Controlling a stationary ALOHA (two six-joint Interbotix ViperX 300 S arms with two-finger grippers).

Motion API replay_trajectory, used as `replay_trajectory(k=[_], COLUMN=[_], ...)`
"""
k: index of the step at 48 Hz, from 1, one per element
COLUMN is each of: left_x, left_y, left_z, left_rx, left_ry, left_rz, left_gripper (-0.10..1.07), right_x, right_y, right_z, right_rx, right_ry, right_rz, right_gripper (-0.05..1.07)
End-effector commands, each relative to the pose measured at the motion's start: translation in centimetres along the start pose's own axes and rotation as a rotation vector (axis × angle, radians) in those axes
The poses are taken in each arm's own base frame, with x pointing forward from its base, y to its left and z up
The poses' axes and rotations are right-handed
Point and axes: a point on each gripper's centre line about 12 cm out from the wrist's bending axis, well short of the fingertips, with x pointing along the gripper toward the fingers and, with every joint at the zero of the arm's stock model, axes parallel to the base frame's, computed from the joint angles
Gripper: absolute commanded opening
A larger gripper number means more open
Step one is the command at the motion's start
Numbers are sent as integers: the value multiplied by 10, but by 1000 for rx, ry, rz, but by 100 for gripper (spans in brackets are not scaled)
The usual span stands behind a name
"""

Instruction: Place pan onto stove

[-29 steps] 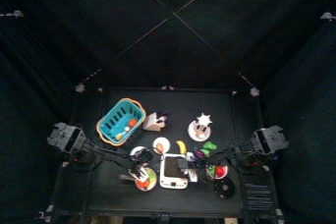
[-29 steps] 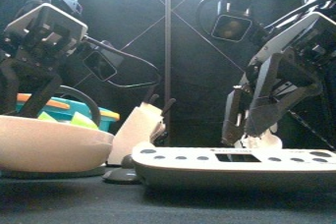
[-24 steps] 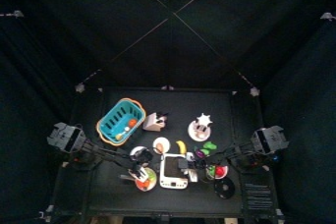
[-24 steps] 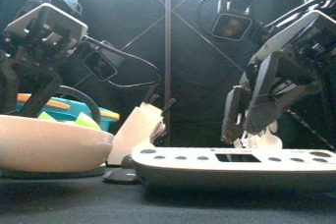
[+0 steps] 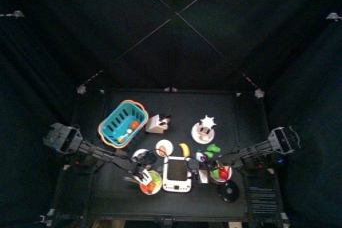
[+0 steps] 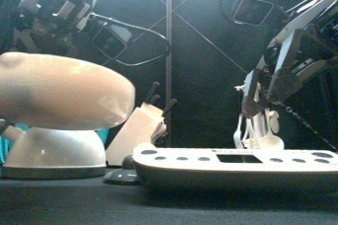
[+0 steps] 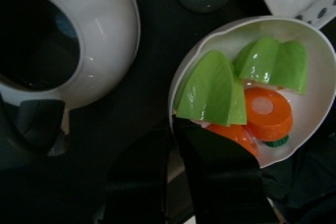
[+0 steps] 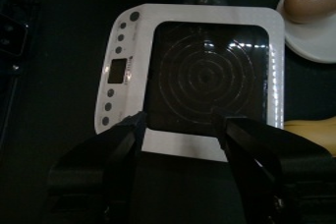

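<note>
Left gripper (image 7: 118, 135) is clamped on the pan (image 6: 59, 86). The pan is up off the table (image 5: 201, 107), hanging in the air on the left side, big and tan in the front view. In the left wrist view the pan (image 7: 112, 51) shows a pale inside with green and orange toy pieces. One black jaw is clear beside it; the other sits at the rim and is hard to make out.

Just below the pan is a white kettle. From the front the white kettle (image 6: 53, 150) stands on the table behind and below the raised pan, not touching it.

The stove (image 6: 238, 165) lies flat at the front middle of the table, to the right of the pan and apart from it, nothing on top. From above the stove (image 5: 177, 175) sits between the two arms, near the front edge.

Right gripper (image 8: 184, 140) hangs over the stove (image 8: 203, 66) with its jaws spread apart, holding nothing. The round burner ring and a row of small dots along one edge show between and beyond the jaws.

The teal basket (image 5: 122, 123) is further back on the left, well apart from the stove. Other small toy items are scattered around the stove, too small to name from above.
</note>
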Motion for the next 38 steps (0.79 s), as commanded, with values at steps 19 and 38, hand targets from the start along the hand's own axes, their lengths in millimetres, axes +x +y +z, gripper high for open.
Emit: replay_trajectory(k=[19, 38], left_x=[-20, -12], left_y=[-33, -42], left_z=[65, 120], left_rx=[84, 146], left_ry=[4, -48], left_rz=[0, 34], left_gripper=[51, 51], right_x=[-12, -25], right_y=[-3, -4], right_z=[-7, -17], right_rx=[-2, 22], right_ry=[44, 37], right_rz=[-23, -20], right_gripper=[89, 89])
